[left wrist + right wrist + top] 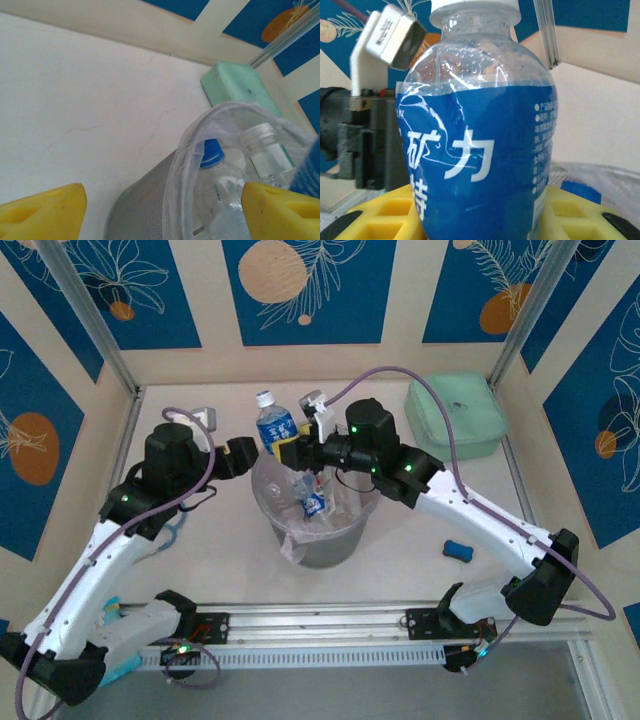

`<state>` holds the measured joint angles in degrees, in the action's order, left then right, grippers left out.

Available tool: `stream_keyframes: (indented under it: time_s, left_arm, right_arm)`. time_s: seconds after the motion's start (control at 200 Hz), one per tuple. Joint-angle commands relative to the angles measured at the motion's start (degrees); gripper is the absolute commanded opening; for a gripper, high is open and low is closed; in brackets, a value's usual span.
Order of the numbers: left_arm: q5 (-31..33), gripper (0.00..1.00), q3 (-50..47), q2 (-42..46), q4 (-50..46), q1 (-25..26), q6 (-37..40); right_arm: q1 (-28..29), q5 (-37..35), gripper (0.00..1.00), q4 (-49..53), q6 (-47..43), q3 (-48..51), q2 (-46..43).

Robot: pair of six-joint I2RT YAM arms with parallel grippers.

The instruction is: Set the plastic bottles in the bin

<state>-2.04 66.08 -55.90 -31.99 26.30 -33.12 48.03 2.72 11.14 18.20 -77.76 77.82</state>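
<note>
Over the bin's (318,540) far rim, right gripper (290,452) clamps blue-label bottle (275,423) upright; left gripper (250,455) spread, seemingly empty.

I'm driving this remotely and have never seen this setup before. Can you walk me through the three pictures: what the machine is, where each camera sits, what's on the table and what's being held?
The machine is two white-and-black robot arms bolted at the near edge of a pale table. The overhead picture looks down from above and behind them.

In the middle stands the round grey wastebasket lined with a clear crinkly bag, with small clear plastic bottles already inside. Also on the table: a mint-green square case at the far right and a small blue block near the right arm.

The right gripper is shut on a clear, white-capped bottle with a blue label, at the bin's far rim. The right wrist camera shows that bottle up close between yellow fingers.

The left gripper is open beside the bin; its wrist camera looks into the bin past its yellow fingertips.
</note>
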Motion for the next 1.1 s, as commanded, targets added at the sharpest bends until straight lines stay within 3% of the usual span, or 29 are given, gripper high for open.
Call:
stream_keyframes:
  time_s: [0.0, 0.085, 0.22, 0.4, 0.725, 1.096]
  left_arm:
    - [-2.55, 0.8, 0.27, -1.17, 3.04, -0.55, -0.87]
    - [-3.18, 0.79, 0.77, -1.76, 3.68, -0.55, -1.0]
    - [-3.49, 0.79, 1.92, -2.67, 3.79, -0.55, -0.73]
    - [-3.59, 0.79, 2.91, -3.41, 3.88, -0.55, -0.68]
    - [-4.48, 0.84, 3.78, -6.64, 3.9, -0.49, -0.11]
    - [-6.31, 0.85, 5.06, -8.27, 6.06, -0.38, 0.12]
  right_arm:
    - [0.47, -2.28, 0.19, 16.94, -2.84, -4.37, 0.2]
    - [0.72, -2.25, 0.19, 24.89, -2.69, -7.79, 0.5]
    - [1.5, -3.17, 0.19, 28.41, -2.7, -6.62, 1.48]
    - [1.54, -2.94, 0.19, 27.19, -0.45, -2.5, 3.82]
    - [2.9, -13.18, 0.16, 32.2, 1.48, -0.19, 11.17]
    - [3.31, -13.34, 0.1, 32.49, 0.53, 1.14, 10.2]
